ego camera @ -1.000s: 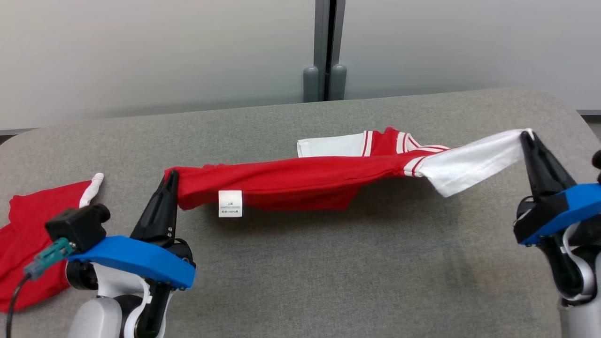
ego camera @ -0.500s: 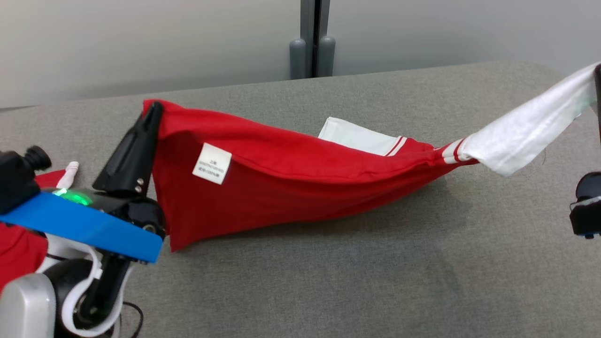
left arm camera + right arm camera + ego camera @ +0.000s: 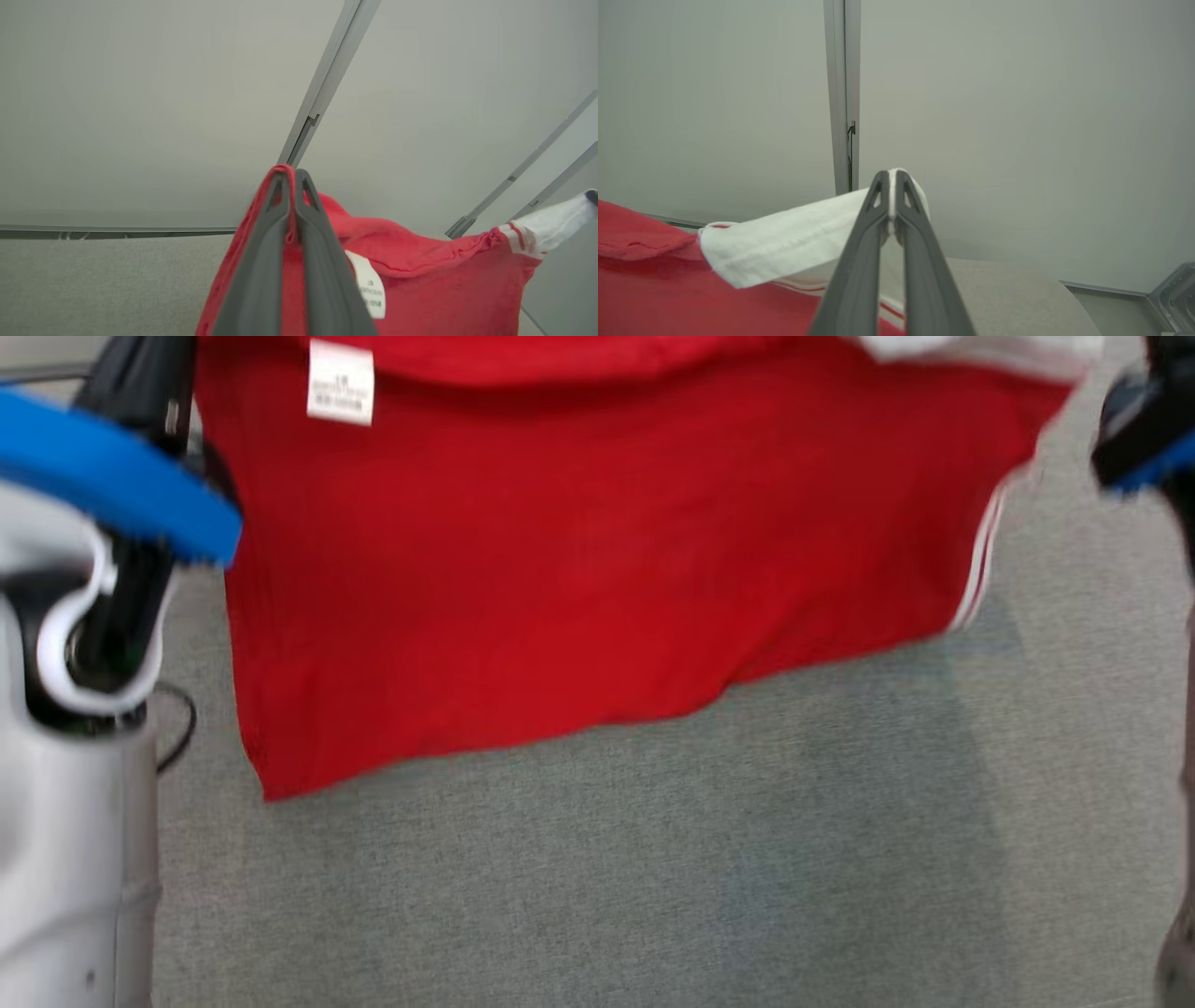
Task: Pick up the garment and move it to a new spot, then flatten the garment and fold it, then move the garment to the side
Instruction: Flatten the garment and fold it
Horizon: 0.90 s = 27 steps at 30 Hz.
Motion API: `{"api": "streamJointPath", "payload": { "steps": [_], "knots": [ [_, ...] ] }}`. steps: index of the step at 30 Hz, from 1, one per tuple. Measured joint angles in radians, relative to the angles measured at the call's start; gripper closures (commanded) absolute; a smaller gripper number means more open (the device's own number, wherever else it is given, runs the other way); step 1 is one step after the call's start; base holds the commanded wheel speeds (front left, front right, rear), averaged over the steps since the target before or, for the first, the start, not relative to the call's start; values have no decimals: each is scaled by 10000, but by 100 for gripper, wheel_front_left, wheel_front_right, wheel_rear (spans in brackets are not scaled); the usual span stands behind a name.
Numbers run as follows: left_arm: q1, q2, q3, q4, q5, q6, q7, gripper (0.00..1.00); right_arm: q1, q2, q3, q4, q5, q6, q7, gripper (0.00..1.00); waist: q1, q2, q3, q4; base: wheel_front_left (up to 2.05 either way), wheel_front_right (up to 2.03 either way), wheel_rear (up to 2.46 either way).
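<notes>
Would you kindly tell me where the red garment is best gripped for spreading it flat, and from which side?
At its two far ends, each from its own outer side, as now: the left pincer clamps the red corner near the label, the right pincer the white sleeve end. Held so, the garment hangs as one broad sheet over the table, so it should lie down flat.

We see a grey fabric-covered surface [image 3: 653,859] below, pale grey wall panels [image 3: 1017,116] behind it, and a grey metal upright strip [image 3: 843,93] between two panels.
</notes>
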State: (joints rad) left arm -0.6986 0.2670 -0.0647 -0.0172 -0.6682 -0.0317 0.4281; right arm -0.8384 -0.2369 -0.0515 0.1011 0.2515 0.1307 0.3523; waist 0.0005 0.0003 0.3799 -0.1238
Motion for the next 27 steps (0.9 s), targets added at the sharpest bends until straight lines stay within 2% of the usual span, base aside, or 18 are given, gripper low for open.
{"api": "streamJointPath", "payload": {
  "steps": [4,7,10,15,21,27],
  "knots": [
    [-1857,-132,-184,1530,529,-58,-719,100,-2144,-242,506,1661,-604,-2,-1287,100,0,0,432,201,0,0,0],
    [-3043,-201,-314,2435,865,-236,-1473,100,-3522,-163,692,2591,-1089,2,-2428,100,1,1,512,328,0,0,0],
    [-4016,-309,-370,2957,989,-422,-2228,100,-4809,-123,792,3108,-1442,2,-3605,100,-4,1,420,346,0,0,0],
    [-5290,-290,-397,3478,1076,-662,-3147,100,-6350,-215,832,3595,-1607,0,-4964,100,-6,-5,508,328,0,0,0],
    [-5025,-215,-617,3973,989,-836,-3793,100,-6171,-456,949,4282,-968,0,-5198,100,-5,-5,1032,175,0,0,0],
    [-3049,-132,-897,4824,686,-920,-4414,100,-3296,-493,1808,4757,165,2,-4767,100,1,1,1280,56,0,0,0]
  ]
}}
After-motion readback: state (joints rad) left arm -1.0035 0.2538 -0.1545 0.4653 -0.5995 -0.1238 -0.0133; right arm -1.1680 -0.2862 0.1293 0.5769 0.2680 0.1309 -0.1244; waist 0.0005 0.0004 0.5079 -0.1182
